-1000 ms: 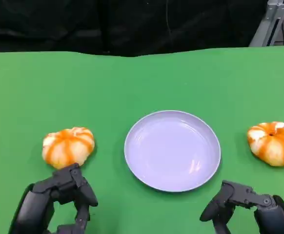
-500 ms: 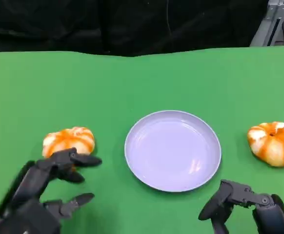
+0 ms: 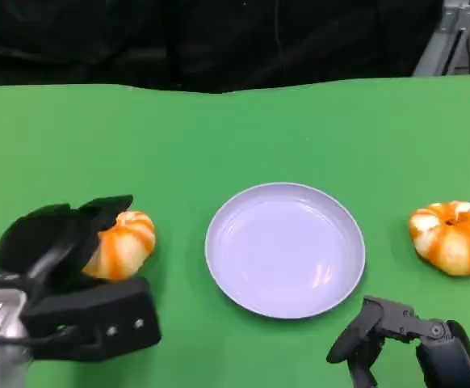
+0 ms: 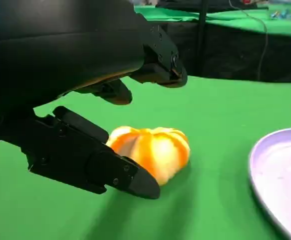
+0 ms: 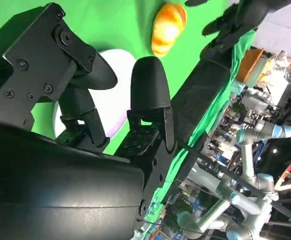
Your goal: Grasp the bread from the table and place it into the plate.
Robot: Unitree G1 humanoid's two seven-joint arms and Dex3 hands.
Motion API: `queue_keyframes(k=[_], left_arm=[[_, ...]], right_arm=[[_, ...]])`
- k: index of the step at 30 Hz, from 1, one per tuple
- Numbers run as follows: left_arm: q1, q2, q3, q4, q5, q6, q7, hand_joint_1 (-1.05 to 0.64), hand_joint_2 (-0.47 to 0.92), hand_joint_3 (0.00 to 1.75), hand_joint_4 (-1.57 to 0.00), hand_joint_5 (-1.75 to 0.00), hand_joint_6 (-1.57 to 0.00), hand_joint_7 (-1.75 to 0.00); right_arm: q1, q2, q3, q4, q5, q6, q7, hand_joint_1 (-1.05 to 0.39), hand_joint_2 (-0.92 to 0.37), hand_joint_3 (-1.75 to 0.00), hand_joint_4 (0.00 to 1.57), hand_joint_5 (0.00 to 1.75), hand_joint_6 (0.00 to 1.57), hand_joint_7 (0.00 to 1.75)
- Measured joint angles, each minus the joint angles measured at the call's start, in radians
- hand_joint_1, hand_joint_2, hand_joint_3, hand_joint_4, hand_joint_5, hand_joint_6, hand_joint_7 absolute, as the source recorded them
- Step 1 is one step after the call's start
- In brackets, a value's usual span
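Two round orange-and-white bread rolls on green counter (image 3: 219, 137), pale plate (image 3: 286, 248) between them. Left roll (image 3: 122, 244) sits just left of plate; left hand (image 3: 57, 242) reaches over it, fingers (image 4: 110, 170) spread wide around it, not yet gripping. Right roll (image 3: 453, 237) untouched, well right of plate. Right hand (image 3: 396, 339) low, fingers curled, empty. Roll likely light, soft, squashable; best cupped gently across rounded sides.

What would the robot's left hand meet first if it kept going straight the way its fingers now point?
Most likely the left bread roll: the left hand has its fingers spread on either side of it, seemingly not yet closed. The plate lies beyond, though depth is uncertain.
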Motion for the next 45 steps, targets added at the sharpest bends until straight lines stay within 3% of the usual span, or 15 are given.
queue_keyframes(k=[7, 11, 14, 16, 17, 18, 19, 21, 24, 31, 32, 33, 36, 41, 45], left_arm=[[-0.117, -0.022, -0.142, 0.136, 0.145, 0.132, -0.002, -0.64, 0.92, 0.01, -0.32, -0.23, -0.31, -0.01], [-0.220, -0.079, -0.209, 0.317, 0.163, 0.201, -0.002, -0.63, 0.92, 0.02, -0.33, -0.22, -0.31, -0.01], [-0.291, -0.113, -0.249, 0.456, 0.160, 0.213, 0.009, -0.65, 0.92, 0.01, -0.38, -0.24, -0.35, -0.02], [-0.360, -0.137, -0.270, 0.574, 0.152, 0.213, 0.027, -0.54, 0.92, 0.02, -0.54, -0.30, -0.50, -0.08], [-0.388, -0.145, -0.275, 0.624, 0.144, 0.207, 0.039, -0.43, 0.92, 0.03, -0.66, -0.59, -0.70, -0.09], [-0.406, -0.148, -0.276, 0.666, 0.127, 0.184, 0.068, -0.37, 0.92, 0.03, -0.74, -1.04, -0.89, -0.10], [-0.417, -0.149, -0.273, 0.704, 0.103, 0.146, 0.116, -0.29, 0.92, 0.02, -0.81, -1.46, -1.01, -0.41], [-0.418, -0.141, -0.260, 0.752, 0.063, 0.050, 0.242, -0.23, 0.92, 0.09, -0.86, -1.69, -0.72, -1.38], [-0.398, -0.118, -0.254, 0.769, 0.022, -0.079, 0.388, -0.20, 0.92, 0.15, -0.85, -1.74, -0.61, -1.71], [-0.352, -0.088, -0.244, 0.627, -0.009, -0.134, 0.472, -0.18, 0.83, 0.34, -0.86, -1.75, -0.60, -1.75], [-0.352, -0.083, -0.242, 0.596, -0.009, -0.133, 0.474, -0.18, 0.76, 0.47, -0.86, -1.75, -0.60, -1.75], [-0.351, -0.079, -0.238, 0.567, -0.009, -0.132, 0.475, -0.17, 0.63, 0.74, -0.86, -1.75, -0.64, -1.72], [-0.344, -0.068, -0.231, 0.488, -0.007, -0.134, 0.485, -0.14, 0.46, 1.10, -0.87, -1.75, -0.68, -1.73], [-0.330, -0.070, -0.231, 0.421, -0.006, -0.194, 0.545, -0.19, 0.38, 1.25, -0.89, -1.75, -0.69, -1.74], [-0.327, -0.107, -0.247, 0.400, -0.006, -0.230, 0.559, -0.20, 0.33, 1.33, -0.89, -1.75, -0.73, -1.63]], right_arm=[[0.007, 0.001, 0.000, 0.001, 0.000, -0.003, -0.001, 0.06, -0.24, -1.40, 0.85, 1.51, 0.87, 1.25], [0.009, 0.001, 0.002, 0.000, 0.000, -0.004, 0.001, 0.06, -0.24, -1.41, 0.85, 1.51, 0.87, 1.25], [0.014, 0.002, 0.001, 0.000, 0.000, -0.005, 0.000, 0.07, -0.24, -1.41, 0.85, 1.52, 0.87, 1.25], [0.013, 0.002, 0.003, 0.000, -0.001, -0.006, 0.000, 0.06, -0.24, -1.42, 0.85, 1.52, 0.87, 1.25], [0.012, 0.003, 0.004, -0.001, -0.001, -0.006, 0.000, 0.06, -0.24, -1.42, 0.85, 1.52, 0.87, 1.25], [0.011, 0.003, 0.005, -0.001, -0.001, -0.006, 0.001, 0.06, -0.24, -1.42, 0.85, 1.52, 0.87, 1.25], [0.011, 0.003, 0.006, -0.001, -0.001, -0.006, 0.001, 0.06, -0.24, -1.42, 0.85, 1.52, 0.87, 1.25], [0.013, 0.004, 0.006, -0.001, -0.001, -0.006, 0.001, 0.06, -0.24, -1.42, 0.85, 1.53, 0.87, 1.25], [0.013, 0.004, 0.006, -0.001, -0.001, -0.005, 0.001, 0.06, -0.24, -1.42, 0.85, 1.53, 0.87, 1.25], [0.010, 0.004, 0.005, -0.003, -0.003, -0.005, 0.001, 0.05, -0.24, -1.42, 0.85, 1.53, 0.88, 1.25], [0.010, 0.004, 0.005, -0.003, -0.002, -0.006, 0.001, 0.05, -0.23, -1.42, 0.85, 1.52, 0.88, 1.25], [0.010, 0.004, 0.005, -0.003, -0.002, -0.006, 0.001, 0.05, -0.23, -1.42, 0.85, 1.53, 0.88, 1.25], [0.010, 0.004, 0.004, -0.002, -0.001, -0.006, 0.001, 0.06, -0.23, -1.43, 0.85, 1.53, 0.88, 1.25], [0.011, 0.004, 0.004, -0.003, -0.001, -0.006, 0.001, 0.06, -0.22, -1.44, 0.85, 1.52, 0.88, 1.25], [0.011, 0.004, 0.004, -0.004, -0.002, -0.006, 0.001, 0.06, -0.22, -1.45, 0.85, 1.52, 0.88, 1.25]])
